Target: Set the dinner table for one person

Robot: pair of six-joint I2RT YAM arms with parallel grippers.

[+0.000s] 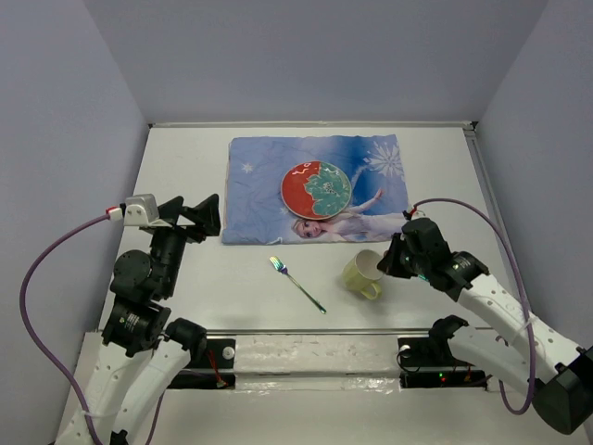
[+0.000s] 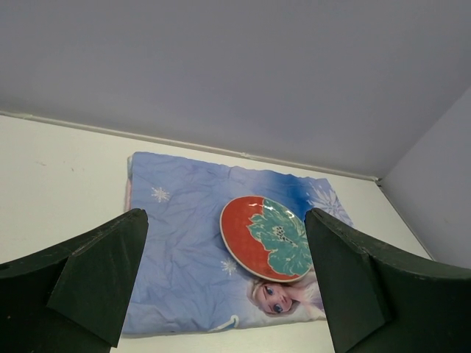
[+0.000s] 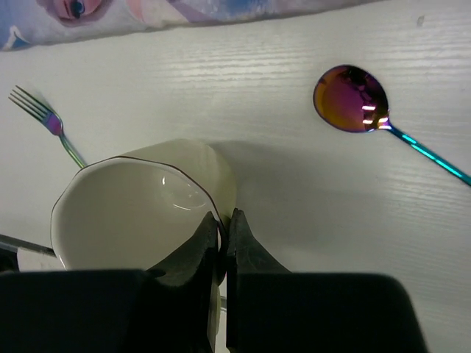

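A right gripper [image 3: 223, 224] clamps the rim of a cream cup [image 3: 140, 198] on the white dinner table [image 1: 185, 167], its two dark fingers pressed nearly together with one inside the rim and one outside. The right wrist camera most clearly shows an iridescent spoon [image 3: 352, 98] lying on the tabletop to one side of the cup, its bowl purple and gold and its handle teal. In the overhead view only a bit of the spoon can be seen near the right arm. An iridescent fork [image 1: 296, 283] lies just beside the cup, apart from it, on bare table in front of the blue cartoon-printed placemat [image 1: 264, 185]. Only the overhead and left wrist views show a red and green plate [image 1: 316, 188] resting on the middle of the placemat. At the table's left side the left gripper [image 1: 206, 218] hangs above the surface with its jaws spread wide, holding and touching nothing.
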